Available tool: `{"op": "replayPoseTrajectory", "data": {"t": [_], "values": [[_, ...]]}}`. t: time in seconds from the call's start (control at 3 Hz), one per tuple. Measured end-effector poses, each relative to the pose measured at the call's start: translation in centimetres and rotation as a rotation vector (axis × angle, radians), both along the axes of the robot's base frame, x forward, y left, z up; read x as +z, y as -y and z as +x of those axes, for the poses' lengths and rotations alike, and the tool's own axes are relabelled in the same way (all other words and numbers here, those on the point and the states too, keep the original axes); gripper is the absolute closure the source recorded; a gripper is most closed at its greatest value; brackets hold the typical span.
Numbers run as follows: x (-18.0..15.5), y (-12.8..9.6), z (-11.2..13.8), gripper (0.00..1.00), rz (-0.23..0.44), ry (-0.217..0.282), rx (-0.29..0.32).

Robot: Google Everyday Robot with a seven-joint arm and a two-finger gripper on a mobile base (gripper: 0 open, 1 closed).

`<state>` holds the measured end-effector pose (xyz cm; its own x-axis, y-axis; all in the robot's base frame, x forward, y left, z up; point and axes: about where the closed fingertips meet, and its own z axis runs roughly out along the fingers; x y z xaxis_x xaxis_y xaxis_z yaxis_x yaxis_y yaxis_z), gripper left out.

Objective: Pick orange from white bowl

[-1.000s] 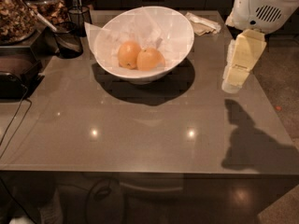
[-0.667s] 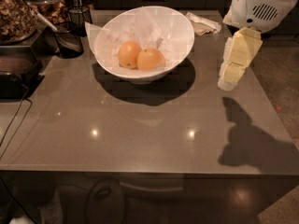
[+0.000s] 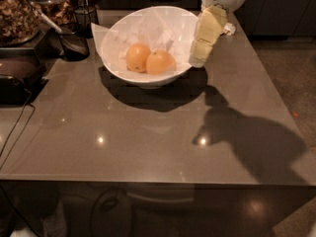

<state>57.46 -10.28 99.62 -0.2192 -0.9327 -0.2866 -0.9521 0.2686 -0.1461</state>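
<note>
Claw (image 3: 198,58) has moved in from clear of the white bowl (image 3: 148,78) to hang at its rim.
Grip state: open, holding nothing. The orange (image 3: 160,63) lies just left of the claw inside the bowl, touching a second fruit (image 3: 137,57) farther left; the bowl stands on the surface (image 3: 148,147).

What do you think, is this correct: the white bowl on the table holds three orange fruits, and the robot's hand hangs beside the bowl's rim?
Not quite. The camera view shows two fruits in the white bowl, not three: the paler fruit and the deeper-orange fruit, side by side on the crumpled paper. The rest is correct: the hand hangs beside the bowl's rim.
</note>
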Motion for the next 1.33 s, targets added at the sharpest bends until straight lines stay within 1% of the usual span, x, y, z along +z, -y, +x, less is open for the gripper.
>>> {"op": "replayPoseTrajectory", "data": {"t": [0.33, 0.67, 1.0, 1.33], "values": [[0.6, -1.0, 1.0, 0.00, 0.022, 0.040, 0.007], [0.0, -1.4, 2.1, 0.00, 0.043, 0.036, -0.039], [-1.3, -2.2, 3.9, 0.00, 0.075, -0.014, -0.110], [-2.4, -2.8, 5.5, 0.11, 0.110, -0.062, -0.169]]}}
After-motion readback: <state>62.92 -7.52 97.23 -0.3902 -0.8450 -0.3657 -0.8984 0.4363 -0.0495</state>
